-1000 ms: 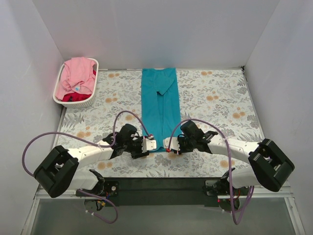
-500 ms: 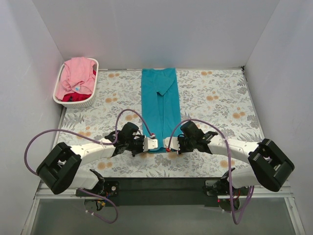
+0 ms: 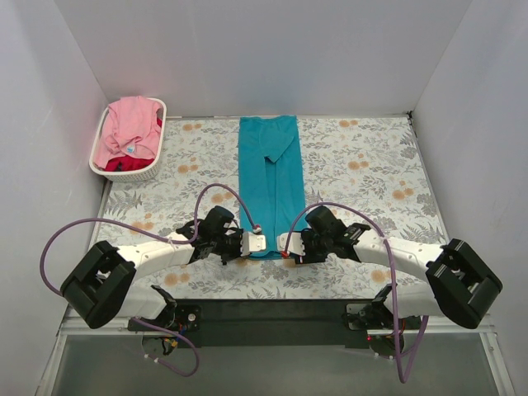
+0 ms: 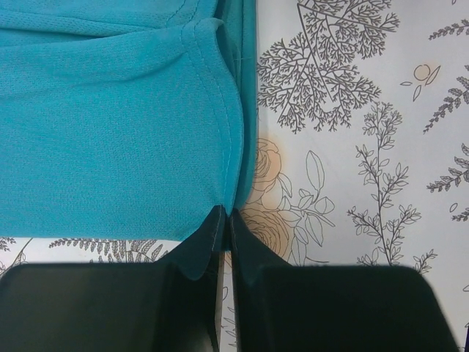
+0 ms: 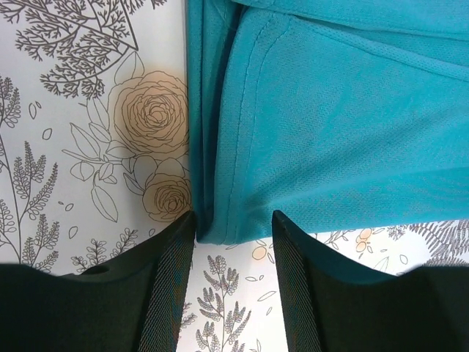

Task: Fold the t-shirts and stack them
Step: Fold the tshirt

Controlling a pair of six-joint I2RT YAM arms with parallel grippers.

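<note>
The teal t-shirt (image 3: 271,173) lies as a long narrow strip down the middle of the table, a sleeve folded over it. My left gripper (image 3: 257,242) is at its near left corner, shut on the hem corner (image 4: 226,214). My right gripper (image 3: 282,244) is at the near right corner, open; its jaws straddle the corner of the teal cloth (image 5: 233,220) without pinching it. The pink t-shirt (image 3: 130,128) lies heaped in the basket at the far left, and a bit of the red t-shirt (image 3: 122,163) shows under it.
The white slatted basket (image 3: 136,173) stands at the far left corner. The table has a floral cloth (image 3: 371,173). White walls close in the left, right and back sides. Both arms' cables loop over the near part of the table.
My left gripper has closed on the shirt's near left corner. My right arm has shifted slightly toward the near edge. The shirt has not moved.
</note>
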